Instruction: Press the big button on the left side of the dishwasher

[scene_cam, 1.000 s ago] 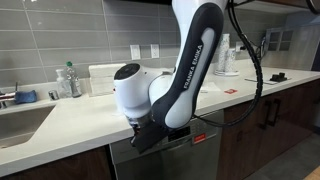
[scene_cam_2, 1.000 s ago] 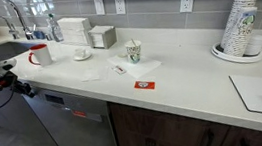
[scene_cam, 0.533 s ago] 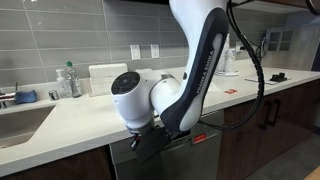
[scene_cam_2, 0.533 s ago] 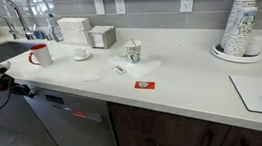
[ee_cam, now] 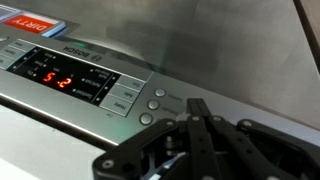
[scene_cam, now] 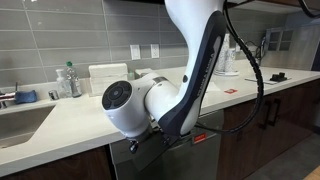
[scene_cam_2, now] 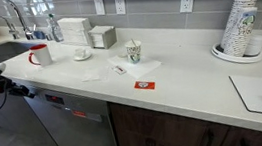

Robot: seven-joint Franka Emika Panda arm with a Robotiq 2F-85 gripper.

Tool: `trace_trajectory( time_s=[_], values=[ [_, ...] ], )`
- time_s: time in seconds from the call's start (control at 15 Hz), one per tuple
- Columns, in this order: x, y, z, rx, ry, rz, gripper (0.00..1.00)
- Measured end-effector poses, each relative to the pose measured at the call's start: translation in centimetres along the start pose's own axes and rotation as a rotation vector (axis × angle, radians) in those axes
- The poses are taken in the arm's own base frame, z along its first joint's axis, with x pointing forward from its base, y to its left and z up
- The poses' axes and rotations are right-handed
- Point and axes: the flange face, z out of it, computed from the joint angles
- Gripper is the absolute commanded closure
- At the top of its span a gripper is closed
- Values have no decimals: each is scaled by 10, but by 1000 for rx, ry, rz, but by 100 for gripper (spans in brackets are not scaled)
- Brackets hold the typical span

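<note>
My gripper (ee_cam: 197, 108) is clenched, its tips pressed together, just beside the round buttons (ee_cam: 153, 106) at its 9 o'clock on the dishwasher (ee_cam: 230, 50). The red numbers (ee_cam: 55, 80) glow farther out at 9 o'clock.

dishwasher (ee_cam: 230, 50) – brushed grey steel | display (ee_cam: 66, 82) – red digits | mug (scene_cam_2: 40, 56) white | counter (scene_cam_2: 181, 69) white

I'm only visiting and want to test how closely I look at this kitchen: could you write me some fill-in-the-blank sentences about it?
The lit display on the dishwasher shows digits coloured ___. The red tag on its steel front reads ___. In an exterior view, the mug on the counter is coloured ___.
Missing words: red; DIRTY; white.
</note>
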Motion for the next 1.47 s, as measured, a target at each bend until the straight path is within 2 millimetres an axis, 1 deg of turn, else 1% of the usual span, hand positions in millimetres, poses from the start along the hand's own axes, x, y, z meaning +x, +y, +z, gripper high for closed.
trace_trajectory(
  time_s=[0.33, 0.6, 0.8, 0.87, 0.93, 1.07, 1.13, 1.2, 1.27, 1.33, 1.47],
  values=[
    [5, 4, 1, 34, -34, -5, 100],
    [18, 14, 0, 183, -146, -16, 100],
    [19, 21, -1, 284, -259, -15, 99],
    [15, 24, -3, 314, -300, -20, 74],
    [10, 26, -5, 348, -343, -24, 73],
    [0, 35, -9, 416, -433, -22, 60],
    [-6, 42, -11, 436, -485, -13, 53],
    [-11, 52, -12, 444, -545, 3, 44],
    [-15, 65, -13, 441, -606, 18, 38],
    [-17, 81, -14, 435, -661, 39, 29],
    [-17, 117, -17, 418, -753, 67, 16]
  ],
)
